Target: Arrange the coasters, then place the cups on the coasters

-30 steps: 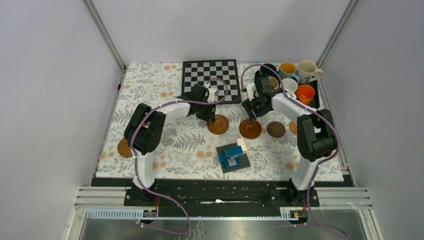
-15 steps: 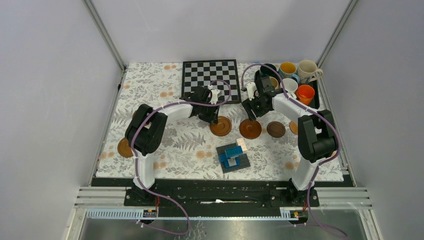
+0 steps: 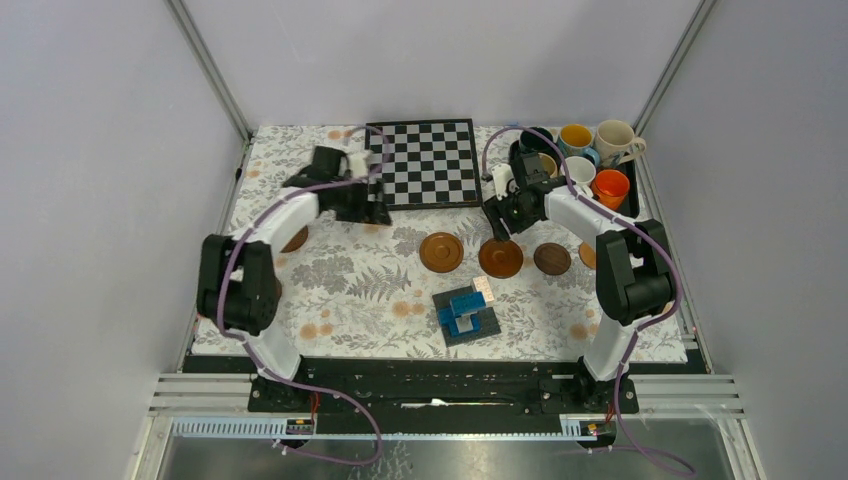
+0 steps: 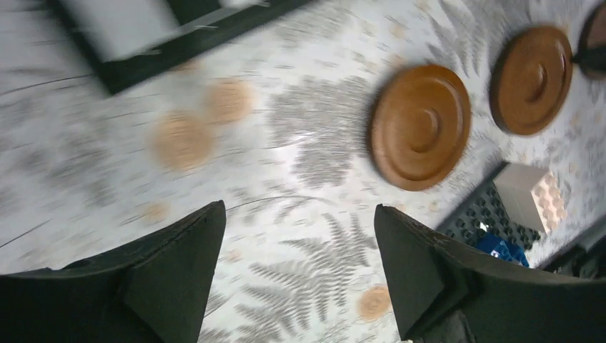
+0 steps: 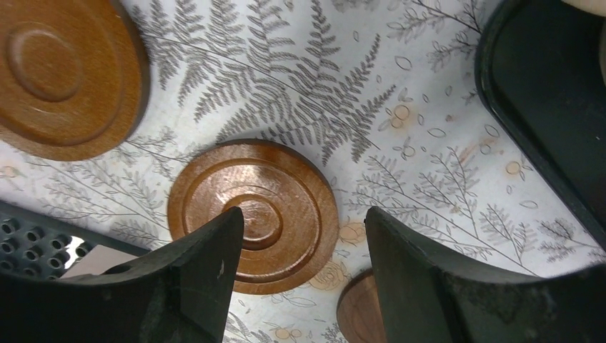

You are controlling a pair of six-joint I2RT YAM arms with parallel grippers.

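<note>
Coasters (image 3: 440, 251) in a row before the chessboard (image 3: 425, 160), mugs (image 3: 610, 187) not yet placed.
I see my left gripper (image 4: 296, 211) spread wide, empty, by the chessboard's front-left corner; my right gripper (image 5: 304, 214) gapes, pinching nothing, over one reddish-brown coaster (image 5: 286, 186); the mugs crowd the black tray (image 5: 557, 107) right of the chessboard.

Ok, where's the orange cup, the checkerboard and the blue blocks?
orange cup (image 3: 611, 187): top view, on its orange inside.
checkerboard (image 3: 425, 165): top view, on the middle squares.
blue blocks (image 3: 466, 304): top view, on the upper blue brick.
</note>
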